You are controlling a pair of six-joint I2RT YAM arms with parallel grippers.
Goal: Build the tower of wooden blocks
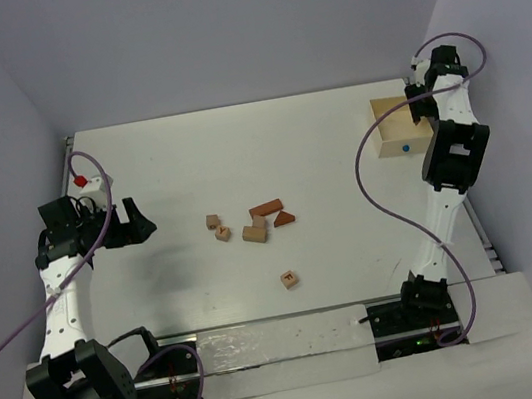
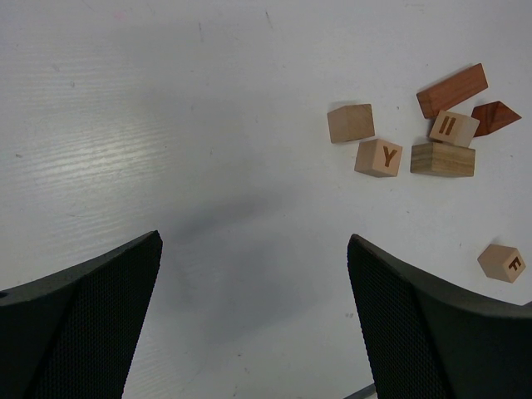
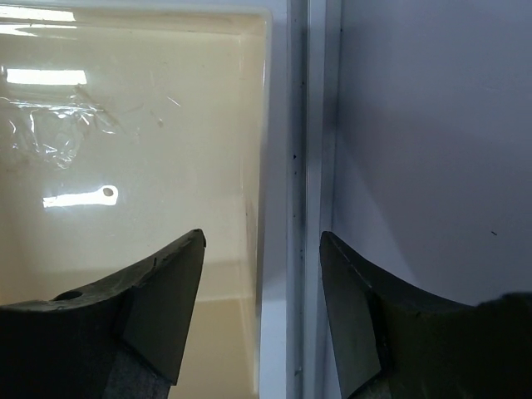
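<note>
Left gripper (image 2: 255,243): jaws spread wide and empty, hovering well left of the tan oblong (image 1: 254,233) and pointed toward it; I judge it is not yet lined up for a first pick.
Cubes: a blank-faced cube (image 2: 350,123) and the Y cube (image 2: 379,158) lie just left of the oblong. A barred cube (image 2: 454,128) is close against the oblong's far side, but I cannot tell whether it leans on it.
Red pieces: the reddish-brown bar (image 2: 451,91) and the wedge (image 2: 495,117) lie just beyond and right of the oblong.
Stray cube (image 1: 290,279): alone, apart from the oblong on the arms' side.
Wood block tower: not yet begun, as the wood blocks all lie loose with nothing stacked.
Box (image 1: 397,128): well right of the oblong, with its open side up.
Right gripper (image 3: 262,235): farthest right of the oblong, jaws parted astride the box's wall without visibly pressing it. It carries no block.
</note>
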